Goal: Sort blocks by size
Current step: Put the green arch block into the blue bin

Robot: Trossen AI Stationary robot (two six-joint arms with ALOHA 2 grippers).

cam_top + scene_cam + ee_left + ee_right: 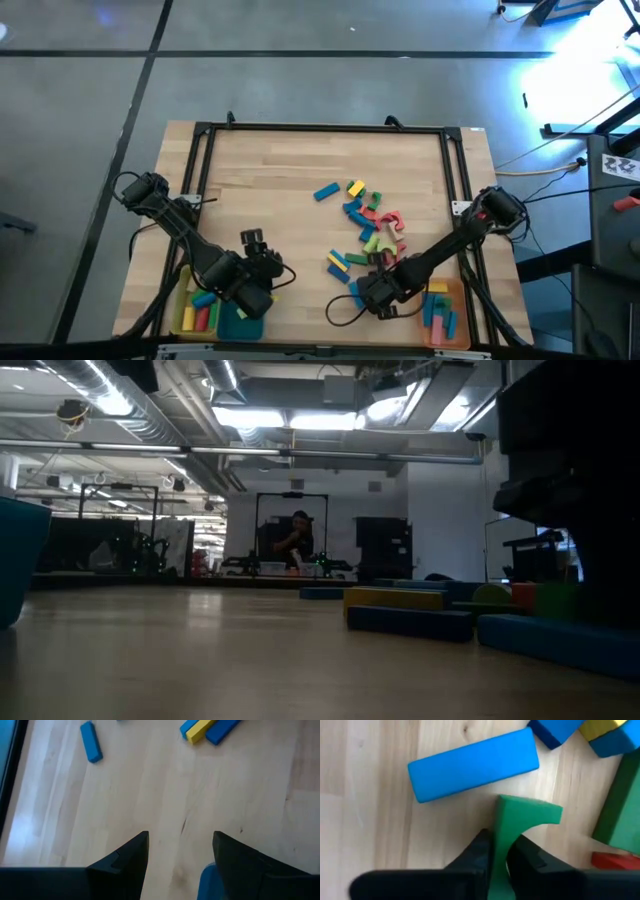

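Grey concrete flooring is seen around the pale wooden tabletop (270, 170), which is framed by black rails. Small coloured toy blocks (365, 225) are scattered over the right half of the tabletop, between its middle and its near edge. The right arm is being stretched from its mount at the right rail down and leftward, and the right gripper (375, 290) is being held low at the near end of that scatter. In the right wrist view its fingers (480, 852) are closed narrowly on a green arch-shaped block (520, 822), which is lying beside a long blue bar block (472, 765) on the wood. An orange rectangular tray (445, 315) holding blocks is resting beside that arm's forearm, near the right corner. The left arm is being bent from the left rail toward the near edge, with the left gripper (255, 245) hovering over bare wood, its fingers (125, 862) half open and nothing between them. Below its wrist, a yellow tray (195, 310) and a teal tray (240, 325) are resting side by side.
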